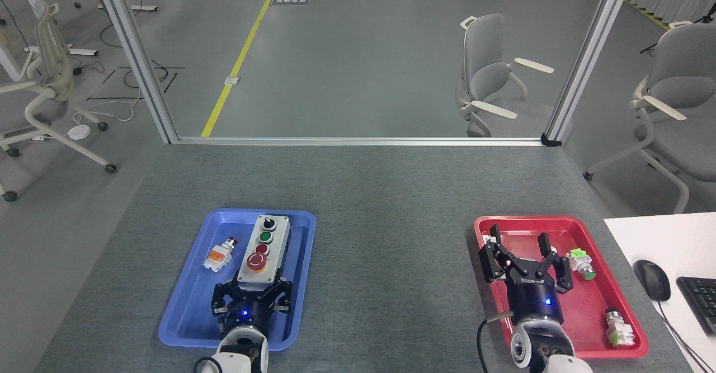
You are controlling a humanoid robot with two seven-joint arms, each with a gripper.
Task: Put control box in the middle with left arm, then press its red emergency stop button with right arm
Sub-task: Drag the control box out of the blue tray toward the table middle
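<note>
the box [263, 249] lies in the blue tray [184, 317] on the left side of the grey table [386, 205], long axis running away from the robot and tilted slightly right at the far end. along its light face, from far to near: a black knob [268, 222], a green button [265, 236], a small red button [262, 248], and the stop button [257, 261], a red mushroom cap on a yellow ring, nearest the robot. the middle of the table between the 2 trays is bare mat.

the left gripper [253, 292] sits at the box's near end, inside the blue tray, with its black fingers [221, 297] spread to either side of that end. the jaws are parted around the box's near end; whether they touch it cannot be told. a blue light shows on its body.

an orange part [219, 254] lies in the same tray, left of the box and apart from it.

the right gripper [523, 253] hangs over the red tray [559, 222] on the right, well apart from the box, its fingers spread wide and holding nothing. a green part [582, 265] lies just right of its fingers, and another green part [618, 328] lies nearer the tray's near right corner.

a mouse [651, 279] and a keyboard [700, 301] rest on a white desk [660, 239] at the right edge.
</note>
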